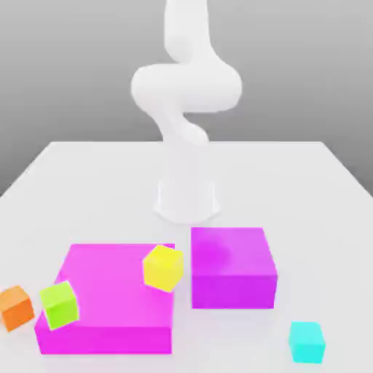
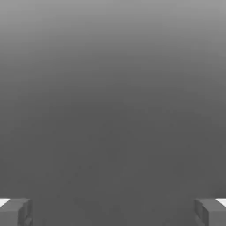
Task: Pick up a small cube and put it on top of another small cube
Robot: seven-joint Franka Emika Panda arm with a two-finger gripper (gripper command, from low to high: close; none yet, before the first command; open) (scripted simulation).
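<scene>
The hand (image 2: pixel 113 212) is spread wide, grasping nothing. The cyan cube (image 1: pixel 306 342) sits alone on the white table (image 1: pixel 87 182), toward the exterior view's right; the yellow cube (image 1: pixel 162 267) rests tilted on the larger magenta block (image 1: pixel 109 291). Best to descend squarely over the cyan cube before closing. No containers here

The arm (image 1: pixel 186 95) is smooth, glossy white, all rounded tubes on a flared white base (image 1: pixel 186 198). Its fingertips (image 2: pixel 15 212) are blocky grey with white edges.
</scene>
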